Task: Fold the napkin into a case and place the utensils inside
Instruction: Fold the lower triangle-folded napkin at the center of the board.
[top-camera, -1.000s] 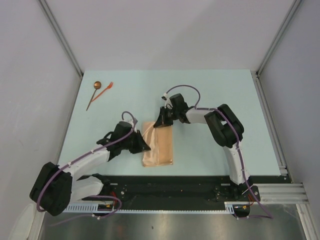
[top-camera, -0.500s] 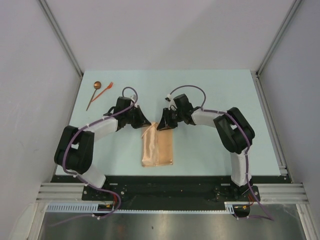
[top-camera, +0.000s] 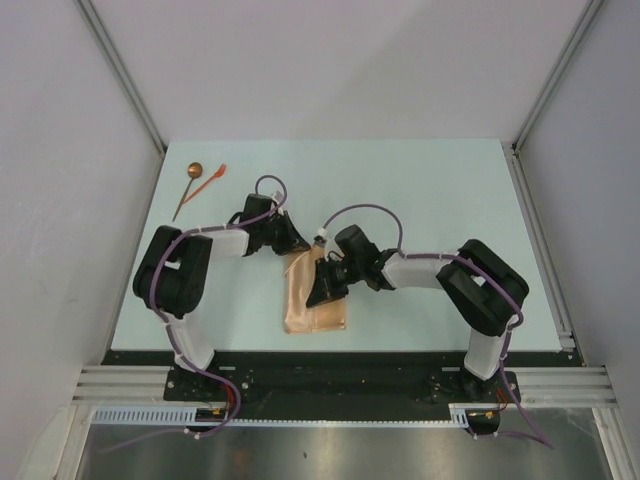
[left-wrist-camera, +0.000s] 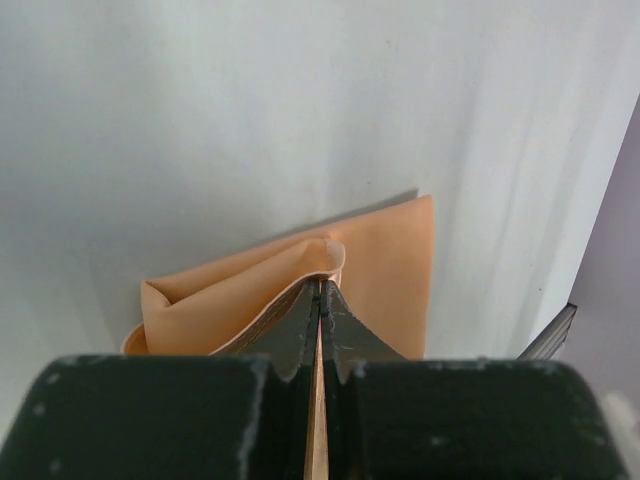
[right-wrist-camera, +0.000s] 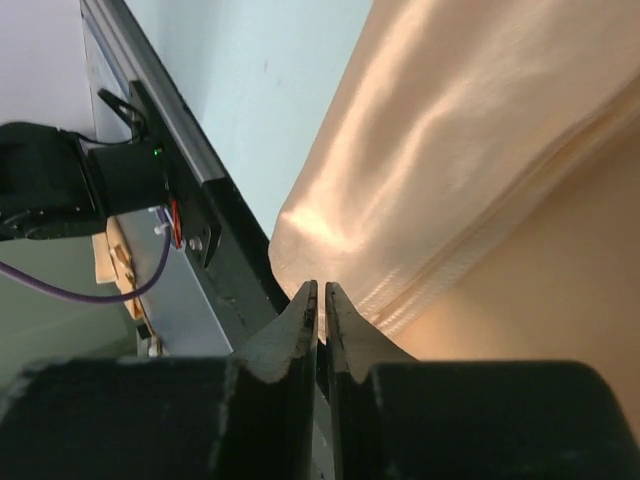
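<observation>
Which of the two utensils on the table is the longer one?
The spoon, with a thin dark handle and a round coppery bowl. The orange-red fork-like piece just right of it is clearly shorter.

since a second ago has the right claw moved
Yes. The right claw slid from the far end of the napkin toward the black base rail, now over its middle.
</observation>
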